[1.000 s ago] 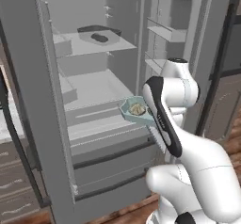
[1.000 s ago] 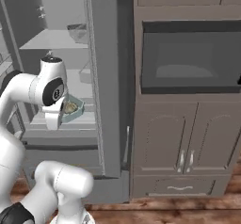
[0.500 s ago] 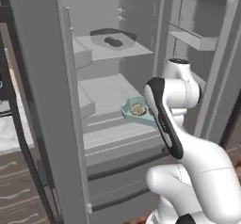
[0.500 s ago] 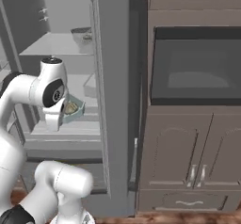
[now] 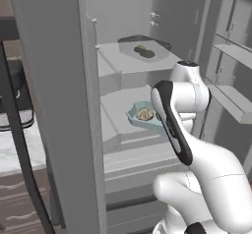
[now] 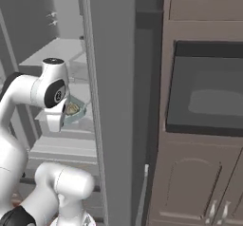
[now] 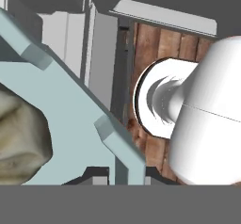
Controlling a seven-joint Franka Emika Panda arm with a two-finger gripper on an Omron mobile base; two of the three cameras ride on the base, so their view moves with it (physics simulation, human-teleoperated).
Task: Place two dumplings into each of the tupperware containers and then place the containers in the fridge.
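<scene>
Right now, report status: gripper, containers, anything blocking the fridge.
Gripper shut on teal container, dumplings inside, held level in front of the middle fridge shelf. Dark grey container sits on the upper shelf. Doors open, nothing blocking.

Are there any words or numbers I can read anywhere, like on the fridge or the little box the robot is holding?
No words or numbers can be read anywhere.
The fridge: plain grey, no label.
The teal box with dumplings: no writing.
The dark tray on the upper shelf: no writing.
The microwave: no brand or buttons to read.
The arm's round joint cap: a small mark, too blurred to read.
</scene>
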